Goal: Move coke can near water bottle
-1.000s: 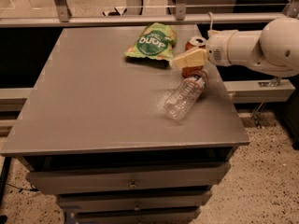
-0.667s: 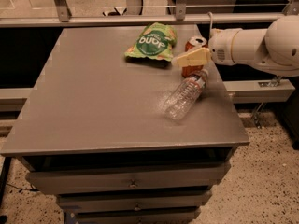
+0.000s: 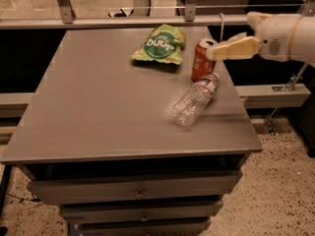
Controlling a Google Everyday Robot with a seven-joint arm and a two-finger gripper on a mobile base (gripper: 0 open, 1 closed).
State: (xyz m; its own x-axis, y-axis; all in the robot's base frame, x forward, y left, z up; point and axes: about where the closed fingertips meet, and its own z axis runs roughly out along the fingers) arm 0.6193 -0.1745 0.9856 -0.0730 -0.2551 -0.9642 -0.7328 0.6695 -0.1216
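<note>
Found the can upright on the bench. Saw the bottle lying on its side in front of the can, cap just beside the can's base. Noted the snack bag behind the can, leftward. Spotted the claw at the can's upper right; could not tell whether apart or together.

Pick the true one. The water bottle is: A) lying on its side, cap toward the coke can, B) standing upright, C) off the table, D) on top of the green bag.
A: the water bottle lies flat, its cap end by the upright coke can; the gripper is beside the can's upper part.
</note>
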